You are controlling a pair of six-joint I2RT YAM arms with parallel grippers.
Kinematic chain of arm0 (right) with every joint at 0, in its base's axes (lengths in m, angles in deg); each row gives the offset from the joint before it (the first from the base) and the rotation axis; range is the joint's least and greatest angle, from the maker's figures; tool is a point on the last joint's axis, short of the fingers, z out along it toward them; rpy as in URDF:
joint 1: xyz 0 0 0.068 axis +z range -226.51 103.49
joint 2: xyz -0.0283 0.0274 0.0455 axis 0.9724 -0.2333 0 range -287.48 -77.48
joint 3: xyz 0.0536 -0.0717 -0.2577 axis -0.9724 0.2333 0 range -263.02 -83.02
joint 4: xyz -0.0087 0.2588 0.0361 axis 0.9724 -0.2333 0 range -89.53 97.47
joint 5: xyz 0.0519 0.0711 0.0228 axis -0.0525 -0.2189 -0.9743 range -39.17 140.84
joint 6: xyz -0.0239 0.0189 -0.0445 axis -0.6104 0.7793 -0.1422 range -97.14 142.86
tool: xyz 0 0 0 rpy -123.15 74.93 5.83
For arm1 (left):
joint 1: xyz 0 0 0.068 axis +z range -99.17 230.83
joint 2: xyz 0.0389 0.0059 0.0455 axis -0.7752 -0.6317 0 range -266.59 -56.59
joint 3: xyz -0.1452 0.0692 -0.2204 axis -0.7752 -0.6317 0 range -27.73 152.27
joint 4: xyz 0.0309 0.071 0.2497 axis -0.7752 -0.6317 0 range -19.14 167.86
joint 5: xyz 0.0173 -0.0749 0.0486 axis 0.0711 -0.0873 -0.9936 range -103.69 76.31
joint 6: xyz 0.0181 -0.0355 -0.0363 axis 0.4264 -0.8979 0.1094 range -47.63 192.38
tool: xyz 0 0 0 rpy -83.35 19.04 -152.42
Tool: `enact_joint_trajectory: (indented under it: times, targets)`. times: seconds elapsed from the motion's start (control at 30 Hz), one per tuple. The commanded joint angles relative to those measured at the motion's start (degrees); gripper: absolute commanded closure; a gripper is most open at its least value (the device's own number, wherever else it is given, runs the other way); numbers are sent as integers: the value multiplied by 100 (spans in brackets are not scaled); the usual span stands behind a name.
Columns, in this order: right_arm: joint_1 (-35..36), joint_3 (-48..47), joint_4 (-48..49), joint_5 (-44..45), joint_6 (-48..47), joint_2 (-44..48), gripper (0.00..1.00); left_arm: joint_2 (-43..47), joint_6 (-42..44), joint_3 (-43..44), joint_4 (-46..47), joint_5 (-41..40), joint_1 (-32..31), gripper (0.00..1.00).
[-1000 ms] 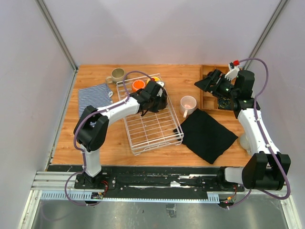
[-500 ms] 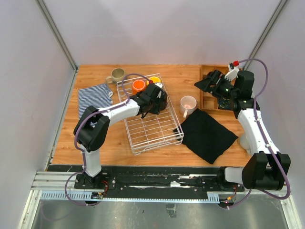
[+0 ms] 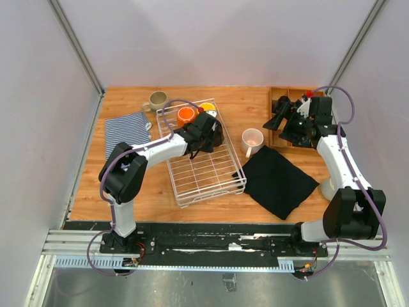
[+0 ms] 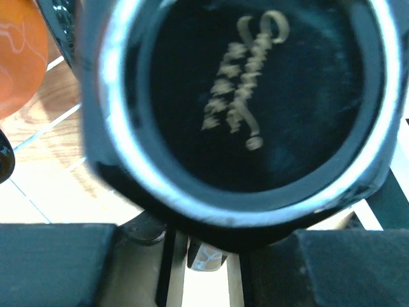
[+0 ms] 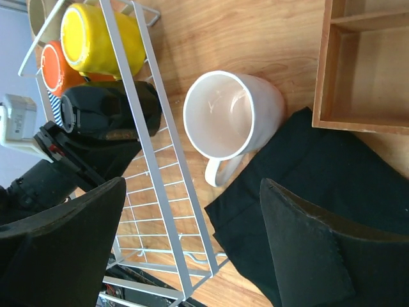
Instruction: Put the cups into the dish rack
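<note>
The right gripper (image 5: 192,185) hangs with its fingers (image 5: 307,249) spread wide and nothing between them. Just past the tips the white mug (image 5: 227,115) stands mouth up on the table (image 5: 255,38). Its handle is turned back toward the fingers and reaches the edge of the black cloth (image 5: 332,179), which lies under one finger. Out past that finger is a corner of the tray (image 5: 326,64). Out past the other finger, the side rail of the rack (image 5: 150,96) runs close by the mug. A strip of bare wood separates the mug from the rack, and a narrower one separates it from the tray.

The left gripper (image 4: 204,256) is inside the rack. Its fingers (image 4: 51,262) are partly apart, with the black mug's handle in the gap between them. The base of the black mug (image 4: 243,96) fills the view just past the tips; whether they touch it I cannot tell. The orange mug (image 4: 16,51) is close beside the black one, and the yellow mug (image 3: 207,107) is farther on, by the rack's end rail. All three crowd that end, and the grid floor behind the fingers lies open. Outside the rack are the beige mug (image 3: 156,100), past the far corner, and the striped cloth (image 3: 124,131), alongside the arm.
</note>
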Motion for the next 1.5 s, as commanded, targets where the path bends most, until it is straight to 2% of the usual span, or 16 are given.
enact_joint_trajectory:
  times: [0.0, 0.2, 0.3, 0.47, 0.93, 1.23, 1.47]
  targets:
    - [-83, -182, -321, 97, -118, -34, 14, 6, -206, 104, 119, -173, -17, 73]
    - [-83, -202, -323, 8, -114, -70, 14, -38, -301, 129, 36, -194, -18, 73]
    - [-83, -191, -321, -32, -115, -85, 14, -26, -282, 97, 32, -106, -17, 52]
    - [-83, -179, -319, -69, -99, -118, 13, 40, -198, 72, -4, -70, -26, 42]
    - [-86, -152, -520, 69, -97, -227, 14, 16, 176, 233, -55, -6, -78, 31]
    - [-42, -124, -1013, 1023, 309, -333, 26, 573, 112, -10, 43, -319, -79, 20]
    - [20, 244, -659, 1498, 1029, -223, 36, 961, 113, 1, -51, -628, -47, 17]
